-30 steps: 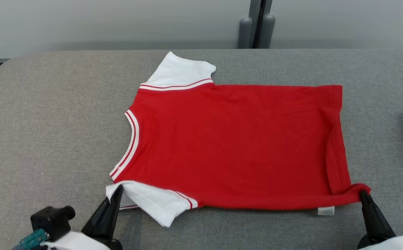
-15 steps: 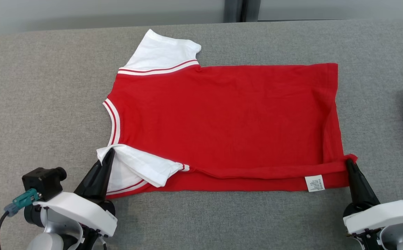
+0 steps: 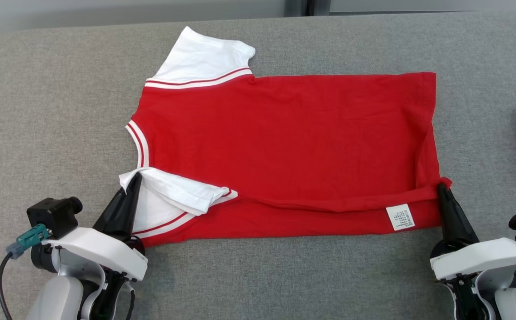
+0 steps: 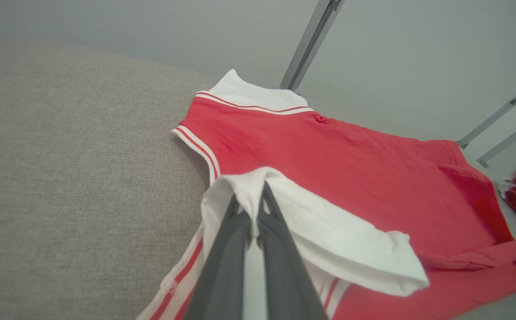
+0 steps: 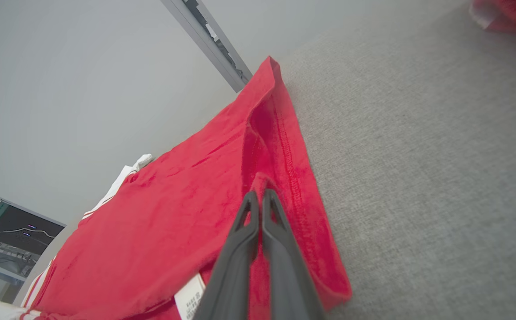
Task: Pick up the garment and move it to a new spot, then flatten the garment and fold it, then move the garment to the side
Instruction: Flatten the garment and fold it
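garment (image 3: 284,146) looks flat, fold barely begun imo: left gripper (image 3: 134,180) clamped on its near sleeve (image 3: 182,195), right gripper (image 3: 441,187) clamped on its near hem corner (image 3: 429,192), side move tbd.

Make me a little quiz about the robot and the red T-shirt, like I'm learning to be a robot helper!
1. True or false: the left gripper and the right gripper are both shut on the garment.
2. What does the left gripper pinch? A) the near white sleeve B) a sock C) a basket handle
3. Fill in: the white care label lies nearest the ____ gripper.
Key: 1 true; 2 A; 3 right.
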{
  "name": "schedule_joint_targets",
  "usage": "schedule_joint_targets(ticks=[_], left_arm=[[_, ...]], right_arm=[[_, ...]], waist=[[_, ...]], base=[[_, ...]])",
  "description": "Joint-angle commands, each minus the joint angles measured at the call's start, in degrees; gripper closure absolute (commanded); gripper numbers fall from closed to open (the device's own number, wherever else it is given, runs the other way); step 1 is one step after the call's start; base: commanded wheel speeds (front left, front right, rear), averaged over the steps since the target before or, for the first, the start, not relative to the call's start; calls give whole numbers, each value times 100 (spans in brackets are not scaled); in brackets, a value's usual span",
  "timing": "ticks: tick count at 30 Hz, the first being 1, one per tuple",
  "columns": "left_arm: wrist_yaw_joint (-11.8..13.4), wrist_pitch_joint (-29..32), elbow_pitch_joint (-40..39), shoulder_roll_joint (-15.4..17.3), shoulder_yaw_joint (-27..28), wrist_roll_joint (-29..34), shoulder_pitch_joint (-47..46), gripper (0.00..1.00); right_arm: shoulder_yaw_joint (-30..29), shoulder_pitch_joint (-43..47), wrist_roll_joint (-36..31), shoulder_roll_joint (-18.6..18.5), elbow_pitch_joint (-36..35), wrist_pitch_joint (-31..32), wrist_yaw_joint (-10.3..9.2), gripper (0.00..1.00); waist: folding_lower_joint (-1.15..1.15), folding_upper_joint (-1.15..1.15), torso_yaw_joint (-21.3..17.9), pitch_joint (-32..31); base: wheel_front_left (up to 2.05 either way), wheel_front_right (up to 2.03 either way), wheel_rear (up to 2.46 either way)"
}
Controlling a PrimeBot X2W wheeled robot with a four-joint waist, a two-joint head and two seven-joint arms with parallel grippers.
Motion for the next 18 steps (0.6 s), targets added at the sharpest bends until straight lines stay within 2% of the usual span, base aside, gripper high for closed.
schedule_joint_targets(ticks=[1, 3, 4, 5, 6, 11, 13, 18], left_arm=[[-32, -62, 44, -3, 8, -23, -121, 100], [-61, -126, 158, -16, -14, -42, -197, 98], [-65, -160, 217, -15, -30, -32, -223, 74], [-73, -194, 277, -22, -48, -23, -250, 38], [-67, -246, 329, -12, -59, 31, -277, 0], [92, -728, 463, 25, -63, 362, -246, 0], [258, -1003, 413, 84, -48, 615, -174, 0], [638, -1352, 10, -29, 42, 1018, -16, 0]], right_arm=[[-7, -72, 17, -33, 44, -51, 3, 100], [3, -113, 32, -55, 91, -95, 3, 69], [49, -134, 7, -85, 100, -127, 3, 51], [88, -148, -6, -99, 119, -164, 3, 22], [149, -155, -22, -119, 113, -218, 3, 0], [303, -81, -337, -318, 19, -642, 3, 0], [340, -30, -555, -396, -61, -808, 3, 0], [211, 56, -1325, -524, -383, -1048, 3, 0]], waist=[[0, 0, 5, 5], [0, 0, 21, 6], [0, 0, 27, 6], [0, 0, 34, 2], [0, 0, 38, -5], [0, 0, 31, -99], [0, 0, 18, -165], [0, 0, 10, -323]], base=[[0, 0, 0], [0, 0, 0], [0, 0, 0], [0, 0, 0], [0, 0, 0], [0, 0, 0], [0, 0, 0], [0, 0, 0]])
